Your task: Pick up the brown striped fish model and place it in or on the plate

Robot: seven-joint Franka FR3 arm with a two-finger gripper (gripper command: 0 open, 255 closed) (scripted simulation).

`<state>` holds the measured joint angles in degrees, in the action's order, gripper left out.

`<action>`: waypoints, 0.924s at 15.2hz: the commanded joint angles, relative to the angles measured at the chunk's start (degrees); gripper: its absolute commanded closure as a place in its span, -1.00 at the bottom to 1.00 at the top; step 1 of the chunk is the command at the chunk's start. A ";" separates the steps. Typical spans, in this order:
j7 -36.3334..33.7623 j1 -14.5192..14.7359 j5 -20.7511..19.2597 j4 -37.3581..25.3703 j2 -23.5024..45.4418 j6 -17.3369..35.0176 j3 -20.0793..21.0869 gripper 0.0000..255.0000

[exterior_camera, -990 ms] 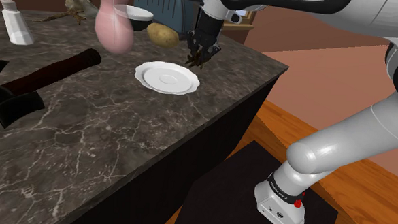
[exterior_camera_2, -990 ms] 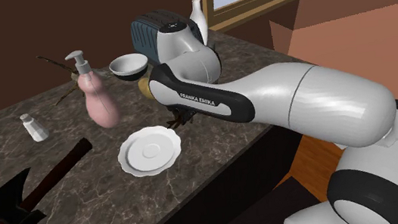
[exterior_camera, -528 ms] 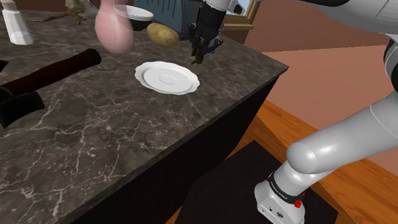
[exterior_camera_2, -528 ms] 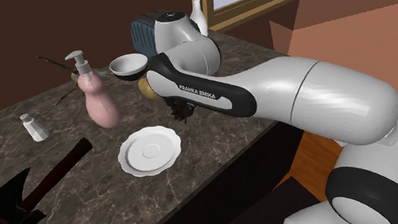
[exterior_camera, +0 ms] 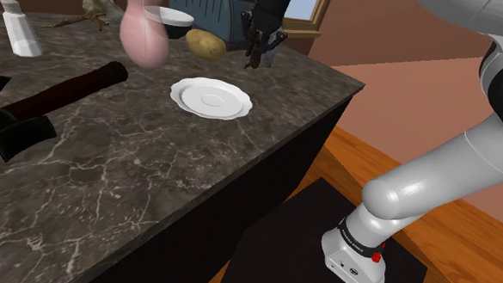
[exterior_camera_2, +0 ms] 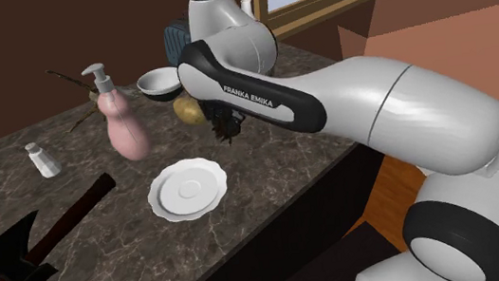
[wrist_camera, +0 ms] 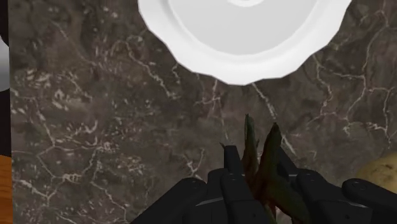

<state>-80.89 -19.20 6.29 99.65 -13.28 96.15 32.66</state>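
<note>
Fins of a thin, brown striped fish model (wrist_camera: 271, 145) poke out past the two fingers (wrist_camera: 230, 168) of the all-black gripper (wrist_camera: 257, 173), which are pressed tight on it from both sides. The fins are pointed and leaf-like, dark brown with greenish streaks.

In the shoulder view the gripper (exterior_camera: 262, 49) hangs over the far part of a dark marble countertop (exterior_camera: 137, 175) veined in white. The fish model (exterior_camera: 253, 62) dangles from its tips and appears to be held off the stone. It is up and to the right of a glossy white round plate with a scalloped rim (exterior_camera: 211, 99) — near it, but not over it. The plate lies flat, with a shallow ring at its centre.

A lumpy tan potato (exterior_camera: 206, 44) sits just beside the gripper. In the second exterior view the fish model (exterior_camera_2: 226, 133) hangs between the potato (exterior_camera_2: 187, 110) and the plate (exterior_camera_2: 187, 189). Farther along the countertop (exterior_camera_2: 270, 171) stand a smooth pink pump bottle (exterior_camera_2: 124, 124), a white bowl (exterior_camera_2: 160, 80) and a flat black axe (exterior_camera_2: 21, 249).
</note>
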 commanded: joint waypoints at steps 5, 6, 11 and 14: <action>-3.22 0.82 -0.67 -4.08 1.14 -2.92 2.02 1.00; -4.73 1.28 -0.84 -4.42 1.39 -2.98 3.05 1.00; -12.86 3.58 -2.67 -7.23 3.96 -3.38 8.74 1.00; -18.35 5.16 -4.90 -9.83 6.79 -3.83 12.60 1.00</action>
<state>-97.12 -14.58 2.33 90.57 -7.69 92.15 43.83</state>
